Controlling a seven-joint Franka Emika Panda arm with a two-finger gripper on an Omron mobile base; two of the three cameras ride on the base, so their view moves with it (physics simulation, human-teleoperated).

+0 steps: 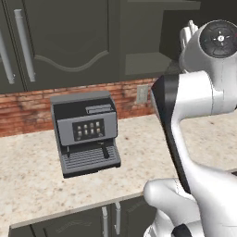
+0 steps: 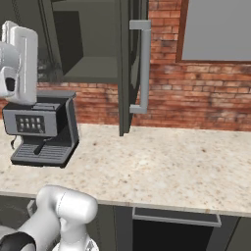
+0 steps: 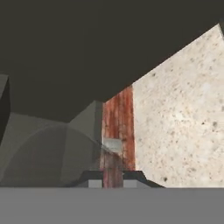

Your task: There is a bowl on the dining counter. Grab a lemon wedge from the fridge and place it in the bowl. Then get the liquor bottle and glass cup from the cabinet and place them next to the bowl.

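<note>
The robot's hand (image 3: 113, 181) was raised high beside the open wall cabinet (image 2: 83, 44), its two dark fingers drawn nearly together, seemingly pinched on the thin wall of the glass cup (image 3: 43, 159); the cup showed as a smoky, translucent curve just left of the fingers, above the desk (image 1: 152, 139). Such a narrow pinch on smooth glass looked liable to slip if the arm swung fast; the cup could also strike the open cabinet door (image 2: 128, 63), with its grey bar handle (image 2: 144, 63), on the way out. Below stood a boxy grey and black coffee machine (image 1: 85, 134); the desk was beige speckled stone, and the brick wall (image 2: 196, 98) behind it rough and red.
</note>
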